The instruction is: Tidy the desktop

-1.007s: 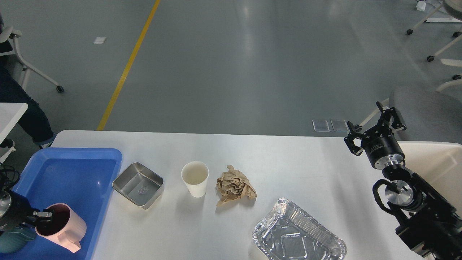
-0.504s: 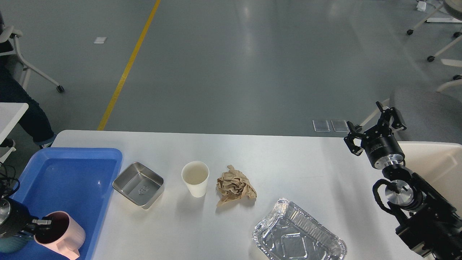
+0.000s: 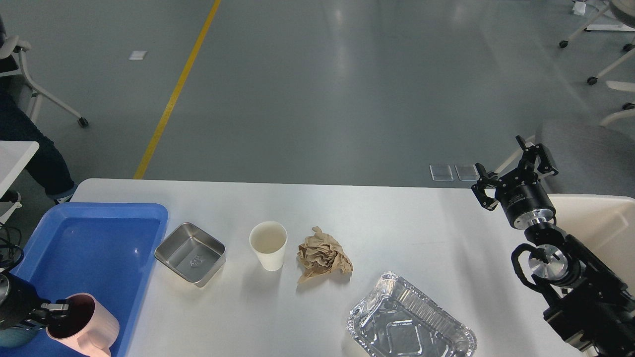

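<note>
Lying under right tool (image 3: 513,168), desktop (image 3: 397,218)

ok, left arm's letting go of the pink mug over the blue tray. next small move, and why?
Probably draw the fingers clear of the mug. The left gripper is opening at the rim of the pink mug, which sits tilted over the near corner of the blue tray; whether it touches the tray floor I cannot tell. The right gripper is open and idle.

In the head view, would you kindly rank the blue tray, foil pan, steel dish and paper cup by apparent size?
1. blue tray
2. foil pan, though nearest the camera
3. steel dish
4. paper cup
</note>
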Available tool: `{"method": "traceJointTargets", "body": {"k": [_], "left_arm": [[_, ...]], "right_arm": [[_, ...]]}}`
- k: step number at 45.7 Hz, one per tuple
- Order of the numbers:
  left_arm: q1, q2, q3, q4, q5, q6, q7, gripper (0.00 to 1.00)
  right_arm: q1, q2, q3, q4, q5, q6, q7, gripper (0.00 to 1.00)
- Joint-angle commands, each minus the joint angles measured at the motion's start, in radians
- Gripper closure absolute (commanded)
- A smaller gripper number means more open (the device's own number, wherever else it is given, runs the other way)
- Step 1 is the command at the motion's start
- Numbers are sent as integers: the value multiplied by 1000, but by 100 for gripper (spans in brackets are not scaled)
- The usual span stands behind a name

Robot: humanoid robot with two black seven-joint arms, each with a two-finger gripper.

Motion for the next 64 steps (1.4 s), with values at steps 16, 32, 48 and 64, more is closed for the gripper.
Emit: {"method": "traceJointTargets", "body": {"k": [16,32,48,64], "left_arm": [[2,2,5,1,1,1,0,3],[2,2,5,3,1,2,6,3],[0,3,4,35,4,8,8,3],[-10,8,-10,43,-1,-7,-3,3]], "right_arm": [[-3,4,0,0,0,-2,-1,0],[-3,6,0,2,0,-2,-1,0],[-3,6,0,0,0,-2,-1,0],[-3,6,-2,0,0,-3,-1,0]]}}
